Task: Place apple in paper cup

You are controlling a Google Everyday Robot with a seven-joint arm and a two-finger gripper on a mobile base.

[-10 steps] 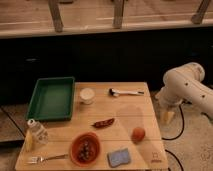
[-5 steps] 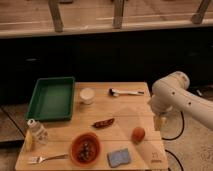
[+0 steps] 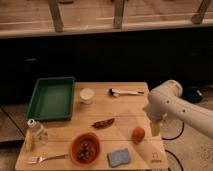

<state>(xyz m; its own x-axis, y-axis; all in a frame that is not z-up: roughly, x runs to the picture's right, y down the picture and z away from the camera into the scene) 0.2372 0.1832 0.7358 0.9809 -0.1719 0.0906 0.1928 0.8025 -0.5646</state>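
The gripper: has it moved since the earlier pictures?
Yes. The gripper has come left and down toward the right edge of the table, closer to the apple.

no word, label, brand or number can be read anywhere here. a small dark mark [image 3: 156,161] sits on the wooden table [image 3: 125,112] near its front right corner, too small to make out as letters or a sign. the clear bottle [image 3: 36,131] at the table's left front shows no legible label. the white arm [image 3: 167,102] bears no readable marking either. its gripper [image 3: 154,129] hangs low at the table's right edge, just beside the apple [image 3: 138,133].
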